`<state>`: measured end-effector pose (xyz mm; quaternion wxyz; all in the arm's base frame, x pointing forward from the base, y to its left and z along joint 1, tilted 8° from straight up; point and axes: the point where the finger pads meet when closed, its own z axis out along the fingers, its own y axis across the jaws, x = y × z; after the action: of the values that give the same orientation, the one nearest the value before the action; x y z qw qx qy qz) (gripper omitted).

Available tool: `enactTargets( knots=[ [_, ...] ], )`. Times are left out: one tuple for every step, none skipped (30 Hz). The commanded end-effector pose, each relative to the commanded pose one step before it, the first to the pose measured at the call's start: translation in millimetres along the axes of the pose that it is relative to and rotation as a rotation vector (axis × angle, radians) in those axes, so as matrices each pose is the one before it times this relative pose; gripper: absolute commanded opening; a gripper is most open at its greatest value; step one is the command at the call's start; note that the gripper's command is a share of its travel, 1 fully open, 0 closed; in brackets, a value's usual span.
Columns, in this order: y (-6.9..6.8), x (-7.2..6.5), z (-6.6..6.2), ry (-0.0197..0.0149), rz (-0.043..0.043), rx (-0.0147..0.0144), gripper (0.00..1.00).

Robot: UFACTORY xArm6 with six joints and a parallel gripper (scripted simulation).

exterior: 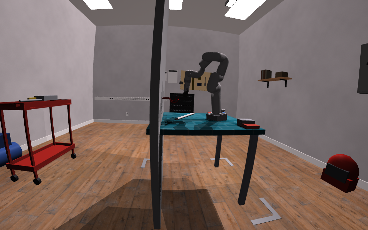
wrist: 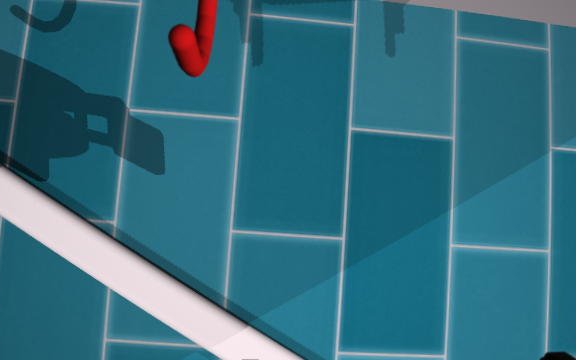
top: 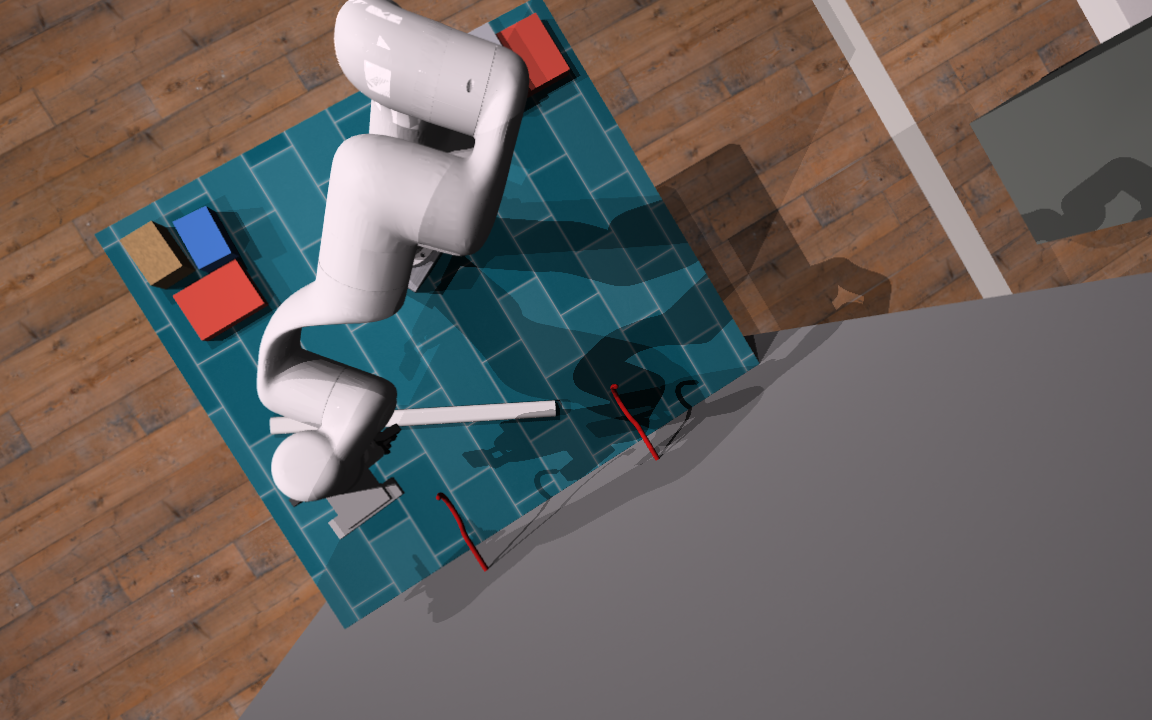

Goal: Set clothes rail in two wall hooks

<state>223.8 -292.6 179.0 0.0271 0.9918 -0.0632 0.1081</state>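
Wooden boards cover the floor of a grey room, and a table with a blue-green tiled top stands on dark legs by a tall grey wall.

On the table lies the rail, a long white bar. It lies flat on the tiles. It touches neither of the 2 red hooks, which stick out from the wall above the table edge. The second hook sits further along the wall from the first. In the wrist view the rail runs slanted across the tiles, and the curled tip of 1 hook shows above it, well apart from it.

The white arm bends over the table, and its far end hides a middle part of the rail from above. The gripper hangs high above the rail and points down. Its jaws are spread wide and hold nothing.

Away from the rail, near a table corner, sit a brown block, a blue block and a red block. Another red block sits at the far corner behind the arm.
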Motion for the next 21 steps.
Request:
enactTargets(
  knots=[
    [-14.11,1.10,5.41,-0.00135,-0.14877,0.01706,1.00],
    [-4.50,0.54,2.12,-0.00209,-0.03303,0.00398,1.00],
    [-0.70,0.11,0.33,-0.00211,-0.03303,0.00394,1.00],
    [-0.01,0.00,0.00,-0.00157,-0.02457,0.00293,1.00],
    [-4.45,0.83,2.14,-0.00175,-0.03303,0.00411,1.00],
    [-4.41,0.98,2.16,-0.00175,-0.03303,0.00411,1.00],
    [-0.61,0.16,0.30,-0.00177,-0.03303,0.00408,1.00],
    [0.00,0.00,0.00,-0.00045,-0.00828,0.00102,1.00],
    [-4.36,1.18,2.17,-0.00144,-0.03303,0.00421,1.00],
    [-4.31,1.32,2.19,-0.00144,-0.03303,0.00421,1.00],
    [-0.53,0.18,0.27,-0.00147,-0.03304,0.00418,1.00],
    [-4.25,1.48,2.19,-0.00115,-0.03304,0.00428,1.00],
    [0.00,0.00,0.00,0.00000,0.00000,0.00000,1.00],
    [0.00,0.00,0.00,0.00000,0.00000,0.00000,1.00],
    [-4.19,1.63,2.21,-0.00116,-0.03304,0.00428,1.00],
    [-4.19,1.64,2.21,-0.00093,-0.03304,0.00433,1.00],
    [-4.12,1.78,2.22,-0.00093,-0.03304,0.00433,1.00],
    [-0.81,0.39,0.45,-0.00095,-0.03304,0.00431,1.00],
    [-0.01,0.01,0.00,-0.00096,-0.03304,0.00430,1.00],
    [-0.01,0.01,0.00,-0.00073,-0.02508,0.00326,1.00],
    [-3.92,2.16,2.26,-0.00051,-0.03304,0.00438,1.00]
  ],
)
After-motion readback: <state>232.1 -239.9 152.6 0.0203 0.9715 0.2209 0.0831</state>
